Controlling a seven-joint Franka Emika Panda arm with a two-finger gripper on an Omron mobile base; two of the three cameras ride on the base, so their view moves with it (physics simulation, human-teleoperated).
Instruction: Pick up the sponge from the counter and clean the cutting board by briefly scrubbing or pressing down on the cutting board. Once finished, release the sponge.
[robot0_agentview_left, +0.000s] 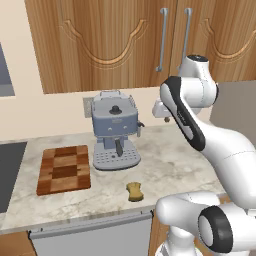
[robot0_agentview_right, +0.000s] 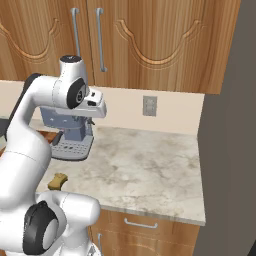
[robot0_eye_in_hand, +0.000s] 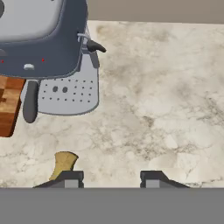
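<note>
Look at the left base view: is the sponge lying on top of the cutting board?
No, the sponge lies on the bare counter near its front edge, apart from the cutting board, which sits to its left.

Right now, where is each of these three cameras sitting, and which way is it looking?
Left base view: behind the arm on its left, facing forward and down at the counter, cutting board, coffee machine and sponge; the white arm rises at lower right.
Right base view: behind on the right, over the same counter; the arm rises at lower left.
Hand view: on the hand, looking down along the gripper, its finger tips apart at the bottom.
All three share the sponge and coffee machine.
</note>
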